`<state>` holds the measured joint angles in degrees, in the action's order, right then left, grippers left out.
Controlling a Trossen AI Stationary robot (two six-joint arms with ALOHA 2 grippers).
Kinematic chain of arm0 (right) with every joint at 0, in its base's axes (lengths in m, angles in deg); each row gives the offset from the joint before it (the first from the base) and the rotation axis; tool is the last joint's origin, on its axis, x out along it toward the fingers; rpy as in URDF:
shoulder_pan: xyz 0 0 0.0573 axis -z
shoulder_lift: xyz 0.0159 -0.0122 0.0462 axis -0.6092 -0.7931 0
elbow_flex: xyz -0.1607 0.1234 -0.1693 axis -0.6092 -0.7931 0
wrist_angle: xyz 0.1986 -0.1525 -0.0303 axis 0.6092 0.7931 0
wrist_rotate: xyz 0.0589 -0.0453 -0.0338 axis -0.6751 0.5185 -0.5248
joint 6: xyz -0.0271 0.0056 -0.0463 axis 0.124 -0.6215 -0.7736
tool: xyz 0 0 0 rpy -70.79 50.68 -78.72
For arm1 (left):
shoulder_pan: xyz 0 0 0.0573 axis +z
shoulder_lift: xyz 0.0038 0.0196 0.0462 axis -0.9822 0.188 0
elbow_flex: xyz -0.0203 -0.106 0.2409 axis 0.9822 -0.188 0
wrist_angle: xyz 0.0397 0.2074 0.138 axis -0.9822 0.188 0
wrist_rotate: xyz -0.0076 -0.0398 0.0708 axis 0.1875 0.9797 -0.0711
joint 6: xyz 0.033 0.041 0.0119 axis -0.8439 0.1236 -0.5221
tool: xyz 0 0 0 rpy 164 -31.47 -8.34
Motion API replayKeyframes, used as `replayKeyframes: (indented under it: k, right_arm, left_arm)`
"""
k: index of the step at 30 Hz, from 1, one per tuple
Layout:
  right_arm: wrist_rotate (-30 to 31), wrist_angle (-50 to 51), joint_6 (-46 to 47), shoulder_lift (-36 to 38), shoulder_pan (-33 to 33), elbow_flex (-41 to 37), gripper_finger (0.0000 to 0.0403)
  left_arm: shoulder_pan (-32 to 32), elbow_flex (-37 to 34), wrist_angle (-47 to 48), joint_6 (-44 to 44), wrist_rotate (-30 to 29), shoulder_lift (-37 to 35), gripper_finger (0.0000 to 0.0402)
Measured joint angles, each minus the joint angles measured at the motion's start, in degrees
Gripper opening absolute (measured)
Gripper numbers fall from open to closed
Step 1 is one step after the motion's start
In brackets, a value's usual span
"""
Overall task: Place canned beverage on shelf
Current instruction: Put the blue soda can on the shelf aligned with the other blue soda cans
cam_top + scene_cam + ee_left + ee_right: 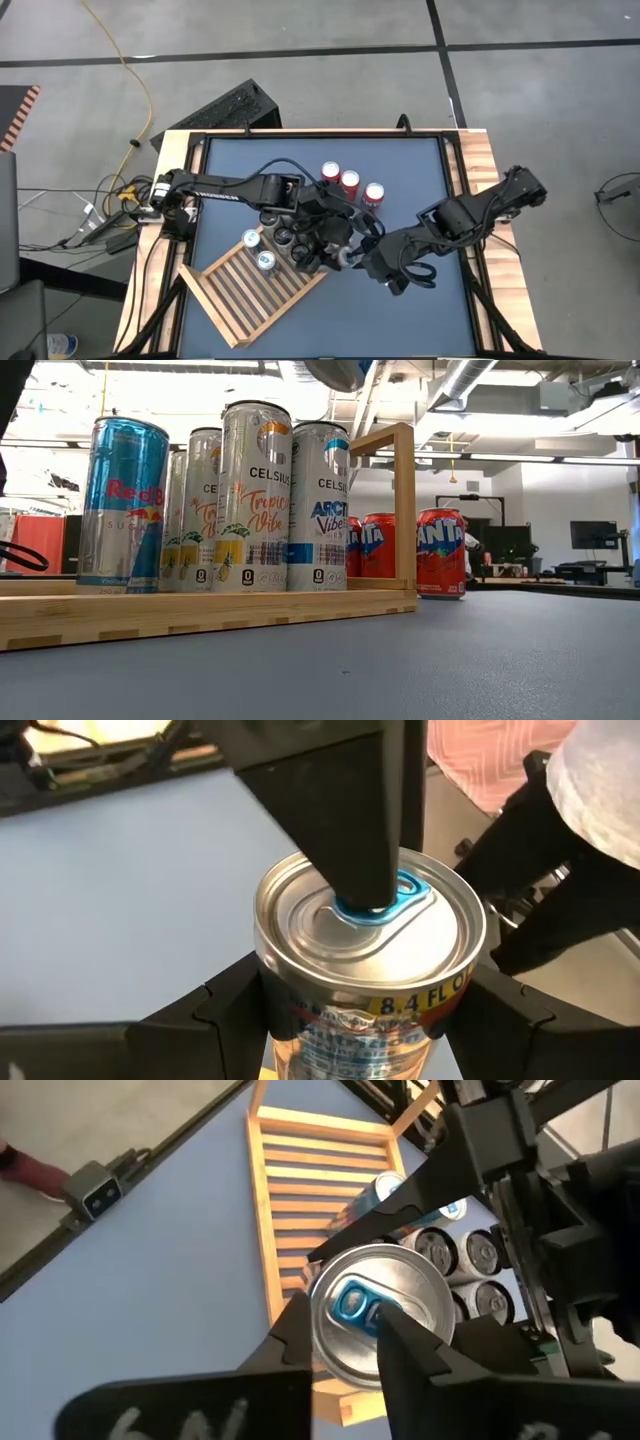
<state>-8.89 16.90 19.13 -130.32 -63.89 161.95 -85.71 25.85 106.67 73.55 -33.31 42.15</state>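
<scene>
A slim silver can (370, 950) with a blue pull tab stands upright in the air between both grippers, over the near right corner of the shelf (240, 300). My left gripper (365, 1010) is shut on its sides. My right gripper (345, 1335) reaches in from the table's right and is opening at the can's top (380, 1310). The shelf is a slatted light-wood rack lying askew on the blue table. Several tall cans (255, 495) stand upright on it. My left gripper pinches the can's wall just below the top rim (275, 1010), one finger on each opposite side. It comes from the table's left, slanting down. The can stays upright; its bottom is hidden. My right gripper has one finger on the lid at the blue tab (372, 910). The other finger (295, 1338) is outside the rim, so the top edge lies between them. It comes from the table's right, slanting down.
Three red cans (350, 182) stand in a row on the table behind the grippers; they show behind the shelf's frame as red cans (440, 550) in the low view. The shelf's slats (310, 1170) toward its other end are bare. Cables and a dark case lie beyond the table's left.
</scene>
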Motion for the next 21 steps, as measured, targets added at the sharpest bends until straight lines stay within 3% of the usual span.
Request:
replayKeyframes:
  k: [12,16,21]
  right_arm:
    - [0.1,-0.9,2.0,2.2,-0.5,0.0,0.0295]
    - [-2.0,-1.1,1.1,1.9,-0.4,0.0,0.0326]
    - [-2.3,-1.0,-0.5,0.8,0.5,-0.1,0.0328]
  left_arm:
    - [-0.1,0.2,-0.6,0.2,-0.2,0.0,0.0226]
    - [0.0,0.2,-0.2,0.3,-0.3,0.0,0.0226]
    - [0.0,0.2,1.2,1.0,-1.0,0.0,0.0226]
